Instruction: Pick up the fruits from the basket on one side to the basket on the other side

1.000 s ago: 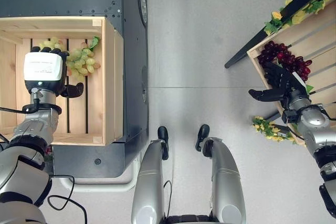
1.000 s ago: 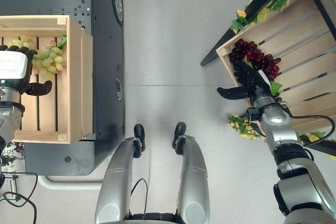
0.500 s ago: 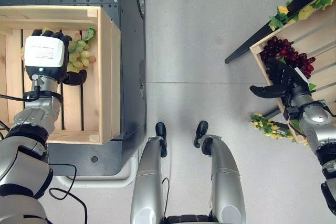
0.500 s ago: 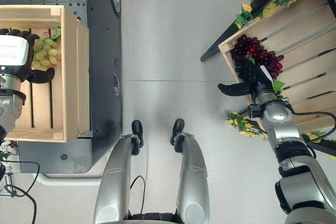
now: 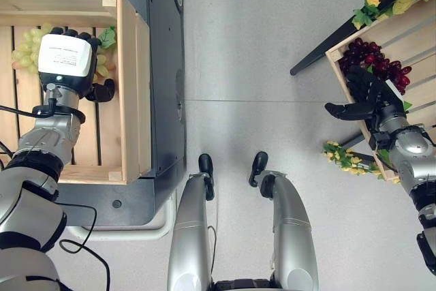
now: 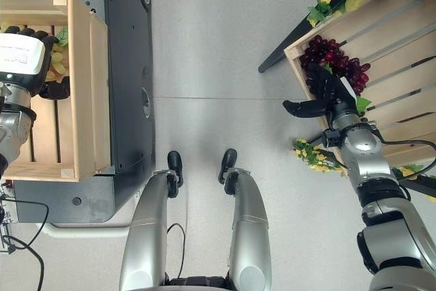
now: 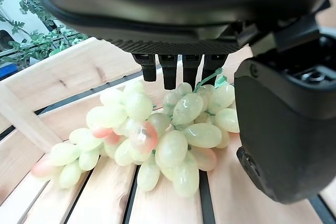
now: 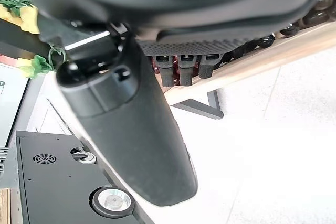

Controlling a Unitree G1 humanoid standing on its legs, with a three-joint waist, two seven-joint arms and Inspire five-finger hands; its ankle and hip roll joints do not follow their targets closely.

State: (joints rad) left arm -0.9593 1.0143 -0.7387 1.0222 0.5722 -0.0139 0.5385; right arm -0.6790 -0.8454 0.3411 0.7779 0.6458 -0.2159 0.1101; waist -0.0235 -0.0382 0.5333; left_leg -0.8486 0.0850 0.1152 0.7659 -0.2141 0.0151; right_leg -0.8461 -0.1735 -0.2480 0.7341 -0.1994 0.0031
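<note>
A bunch of green grapes (image 7: 157,135) lies on the slats of the wooden crate (image 5: 129,86) on my left. My left hand (image 5: 65,66) hovers right above it, fingers straight and thumb spread, so it is open with nothing held. Part of the bunch (image 5: 24,49) shows beside the hand. In the slanted wooden crate (image 5: 409,32) on my right lies a bunch of dark red grapes (image 5: 375,66). My right hand (image 5: 371,97) is at that crate's near corner, its fingers over the edge of the bunch. It is open, thumb pointing out to the side, and holds nothing.
The left crate stands on a dark metal cabinet (image 5: 160,100). A black frame (image 5: 327,39) carries the right crate, which is trimmed with yellow artificial flowers and leaves (image 5: 344,158). Grey floor lies between the two sides.
The camera has shifted. My left hand has moved forward and sideways in the crate, from beside the green grapes to right over them. The right hand has hardly moved.
</note>
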